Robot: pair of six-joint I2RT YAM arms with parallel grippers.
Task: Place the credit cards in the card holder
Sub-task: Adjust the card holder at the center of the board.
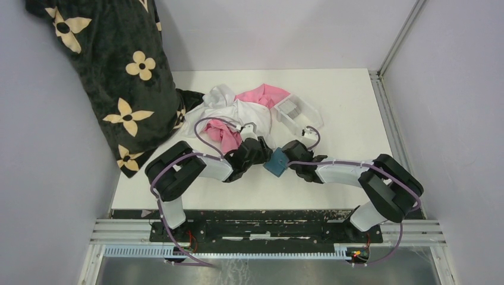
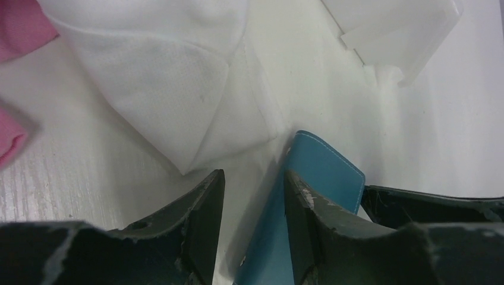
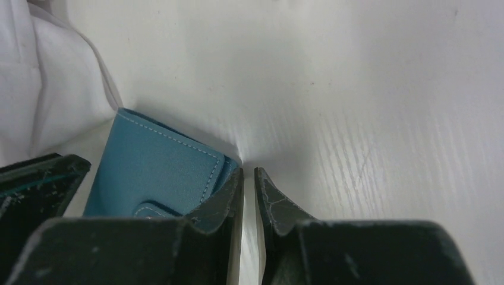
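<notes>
The teal-blue card holder (image 1: 276, 161) stands tilted on the white table between my two grippers. In the left wrist view the card holder (image 2: 324, 169) leans against one finger of my left gripper (image 2: 254, 173), with a gap to the other finger; the jaws are open around its edge. My right gripper (image 3: 248, 169) has its jaws nearly together, with only a thin slit and nothing seen in it. The card holder (image 3: 157, 166) and its snap tab lie just outside one right finger. Grey credit cards (image 1: 289, 108) lie in the clear tray (image 1: 304, 119) further back.
A heap of white cloth (image 1: 238, 110) and pink cloth (image 1: 261, 94) lies just behind the grippers, touching the tray. A black floral fabric (image 1: 119, 77) hangs at the back left. White cloth (image 2: 166, 89) fills the space ahead of the left fingers.
</notes>
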